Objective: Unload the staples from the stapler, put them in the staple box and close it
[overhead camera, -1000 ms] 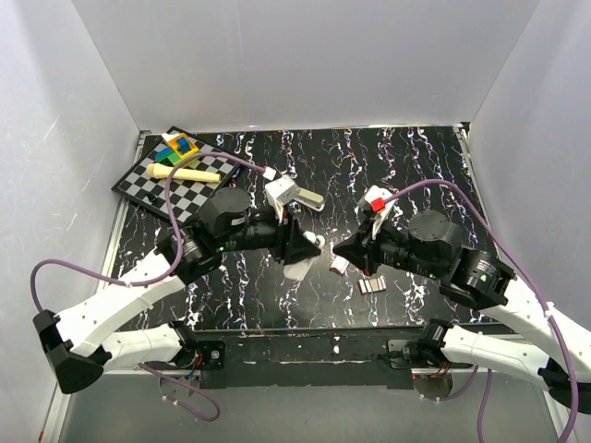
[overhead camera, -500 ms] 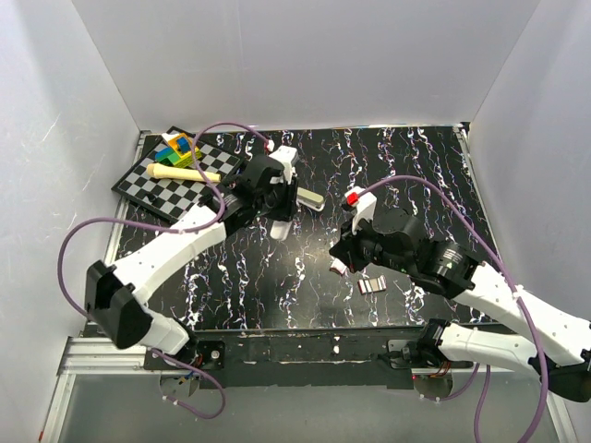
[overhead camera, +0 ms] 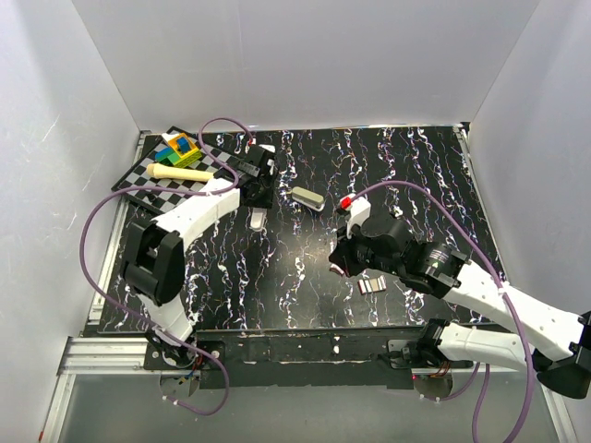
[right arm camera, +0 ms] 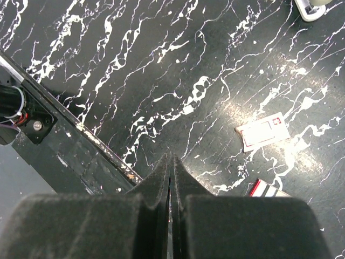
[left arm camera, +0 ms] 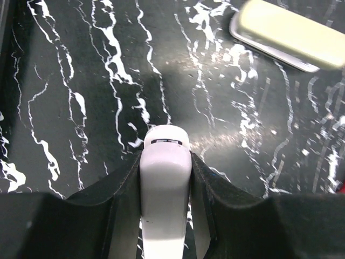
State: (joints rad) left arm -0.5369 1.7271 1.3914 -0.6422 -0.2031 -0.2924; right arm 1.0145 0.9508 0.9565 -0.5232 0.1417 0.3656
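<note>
While the white stapler (left arm camera: 164, 205) is clamped by its body between the part-open fingers of the left gripper (left arm camera: 166, 159), just left of the middle of the black marbled mat (overhead camera: 416, 166), a set-down is judged to be the step in hand. What looks like a strip of staples (overhead camera: 371, 284) is already seen lying near the front edge. The stapler should be lowered level until its underside is borne by the mat, and only then should the fingers be spread. Whether it touches yet cannot be told. Room should be kept from the chessboard (overhead camera: 138, 180) on one side and the cream-and-metal oblong piece (overhead camera: 307, 197) on the other. The right gripper (right arm camera: 171, 162) is pressed fully closed with nothing in it, poised beside a small red-and-white packet (right arm camera: 262, 131). It is best kept off the staples. Against a second ago, the left arm has been swung from mid-table, where the stapler was held close to the right gripper, out to full reach. The staples, packet and cream piece have not been shifted.
</note>
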